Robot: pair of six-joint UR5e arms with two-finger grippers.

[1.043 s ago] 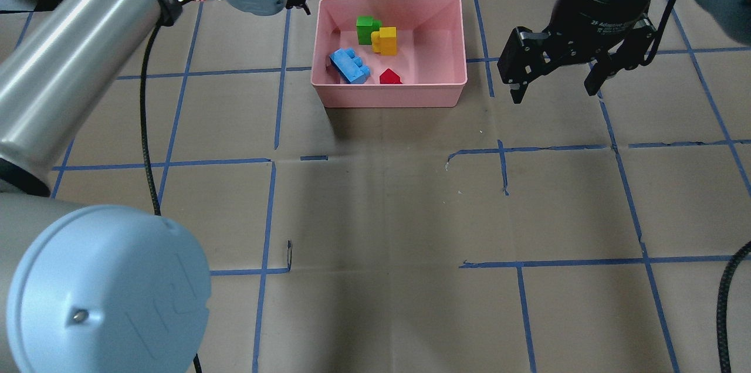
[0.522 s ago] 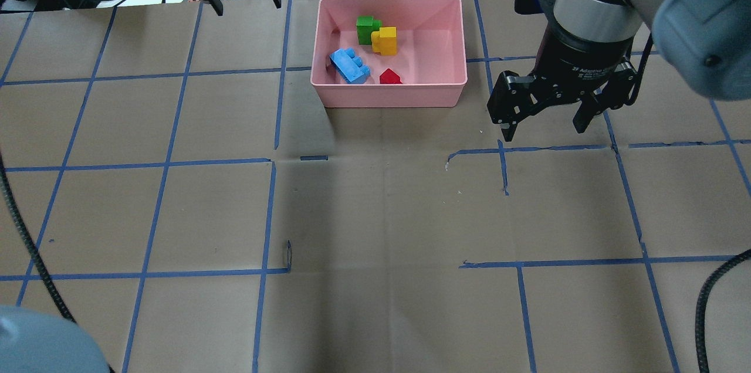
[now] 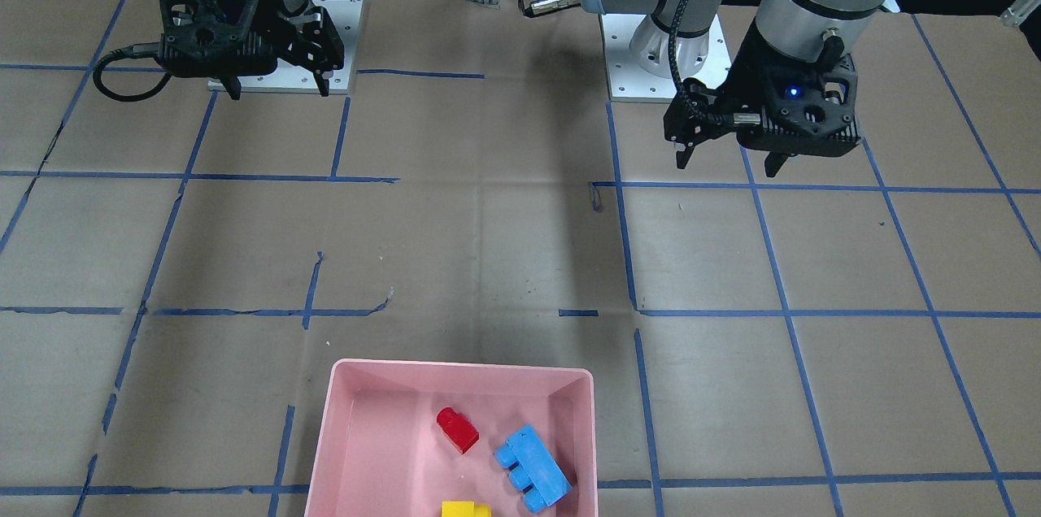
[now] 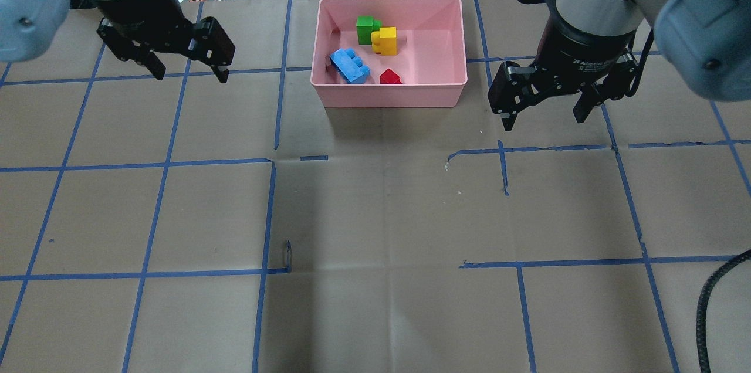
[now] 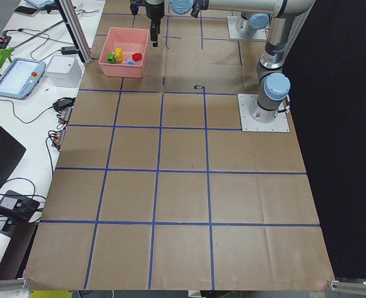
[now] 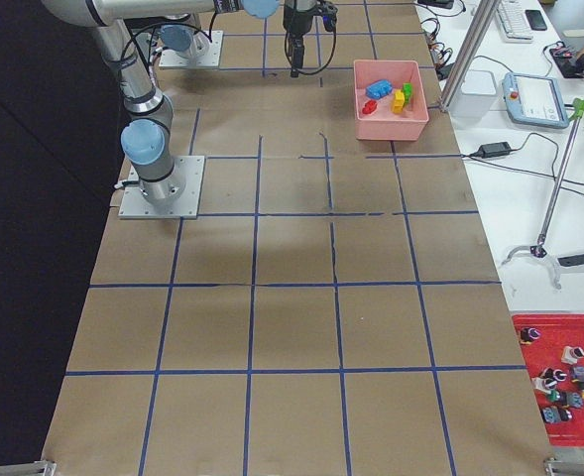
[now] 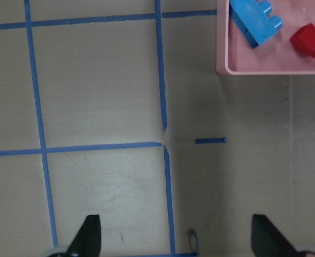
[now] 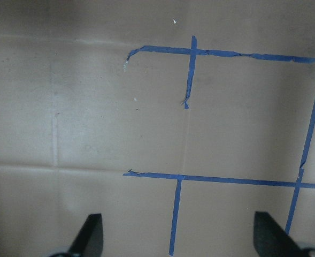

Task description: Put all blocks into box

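Resting inside the box (image 4: 390, 97) are the green block (image 4: 366, 29), yellow block (image 4: 385, 40), blue block (image 4: 349, 65) and red block (image 4: 389, 77). The left gripper (image 4: 190, 71) and right gripper (image 4: 544, 121) are held either side of the box, fingers spread, empty.

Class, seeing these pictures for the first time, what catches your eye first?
The pink box at the far edge of the table stands out, holding the green block, yellow block, blue block and red block. Either side, the left gripper and right gripper hang open and empty.
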